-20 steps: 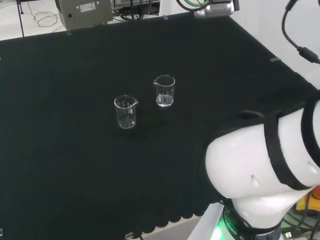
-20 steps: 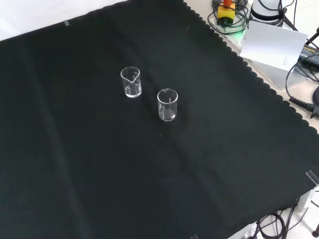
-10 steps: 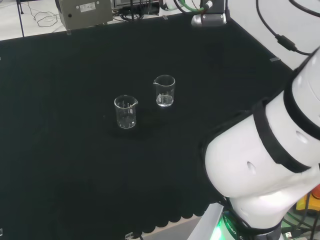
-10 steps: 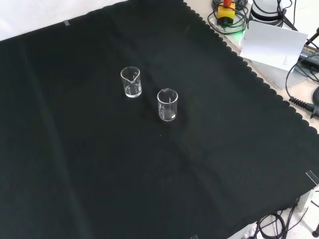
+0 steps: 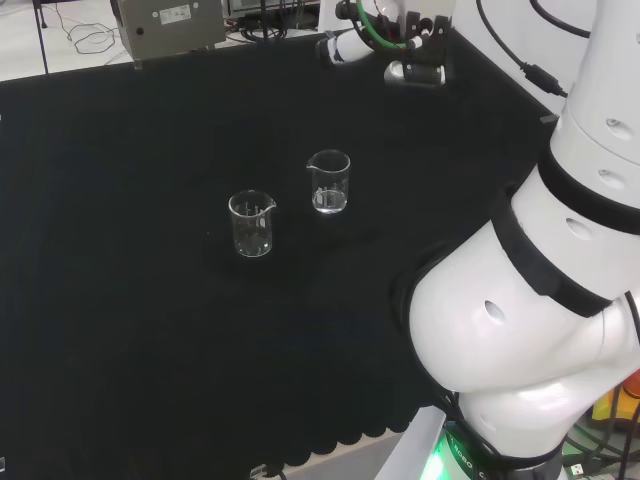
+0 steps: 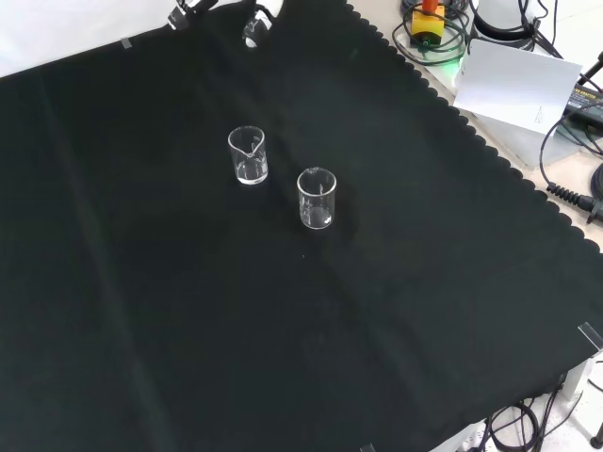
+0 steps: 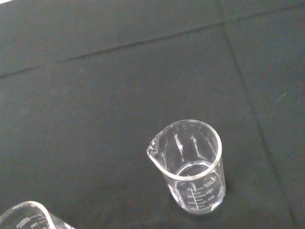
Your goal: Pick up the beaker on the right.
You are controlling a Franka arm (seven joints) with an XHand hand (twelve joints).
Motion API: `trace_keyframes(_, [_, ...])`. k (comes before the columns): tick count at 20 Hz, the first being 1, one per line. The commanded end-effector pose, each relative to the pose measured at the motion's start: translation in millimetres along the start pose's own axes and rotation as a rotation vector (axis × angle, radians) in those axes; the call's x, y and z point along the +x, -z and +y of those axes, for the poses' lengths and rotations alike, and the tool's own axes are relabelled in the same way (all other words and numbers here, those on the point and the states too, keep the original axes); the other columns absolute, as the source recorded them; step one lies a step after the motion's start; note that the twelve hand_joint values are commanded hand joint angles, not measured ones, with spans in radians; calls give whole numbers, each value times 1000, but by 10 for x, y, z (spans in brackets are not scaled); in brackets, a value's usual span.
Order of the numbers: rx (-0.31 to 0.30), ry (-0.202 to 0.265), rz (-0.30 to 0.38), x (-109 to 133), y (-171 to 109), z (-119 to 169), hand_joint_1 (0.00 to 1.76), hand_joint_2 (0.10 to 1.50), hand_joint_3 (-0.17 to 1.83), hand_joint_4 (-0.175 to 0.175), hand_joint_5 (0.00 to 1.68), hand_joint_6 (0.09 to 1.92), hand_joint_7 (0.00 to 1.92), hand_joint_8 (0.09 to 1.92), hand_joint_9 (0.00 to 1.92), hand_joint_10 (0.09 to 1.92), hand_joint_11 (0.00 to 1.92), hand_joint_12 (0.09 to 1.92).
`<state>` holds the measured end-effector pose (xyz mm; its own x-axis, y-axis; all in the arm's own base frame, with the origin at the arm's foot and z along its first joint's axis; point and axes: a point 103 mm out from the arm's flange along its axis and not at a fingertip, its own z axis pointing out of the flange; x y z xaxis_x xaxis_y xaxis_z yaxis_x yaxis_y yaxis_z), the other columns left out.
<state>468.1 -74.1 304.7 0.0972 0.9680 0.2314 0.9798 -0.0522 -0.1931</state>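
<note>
Surface (image 5: 120, 330): matte black cloth, scalloped edge. Two clear, spouted, cylindrical glass beakers stand upright mid-surface. In the head view the right beaker (image 5: 329, 182) stands just beside the left one (image 5: 251, 224). Hand (image 5: 345, 45) hovers near the far edge; fingers are open.

The beaker (image 5: 329, 182) is small, of clear glass, upright on the black cloth with its mouth open and its spout turned to the left in the head view. It looks empty. Printed marks run up its wall (image 7: 193, 167). In the front view it is the upper left (image 6: 248, 155) of two, near the other but apart
</note>
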Motion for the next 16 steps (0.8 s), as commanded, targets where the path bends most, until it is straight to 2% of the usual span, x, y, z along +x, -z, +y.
trace_keyframes(1, [2,58,94,-285,-411,384,609,872,186,-22,277,87,207,258,210,645,0,1182])
trace_keyframes(6, [40,108,153,-462,-674,497,743,697,426,-26,307,87,143,558,257,663,0,1273])
trace_keyframes(11, [73,113,158,-548,-841,569,757,650,497,-27,299,87,140,600,264,668,0,1294])
trace_keyframes(16, [109,114,130,-609,-989,599,759,641,507,-27,303,87,146,606,269,669,0,1301])
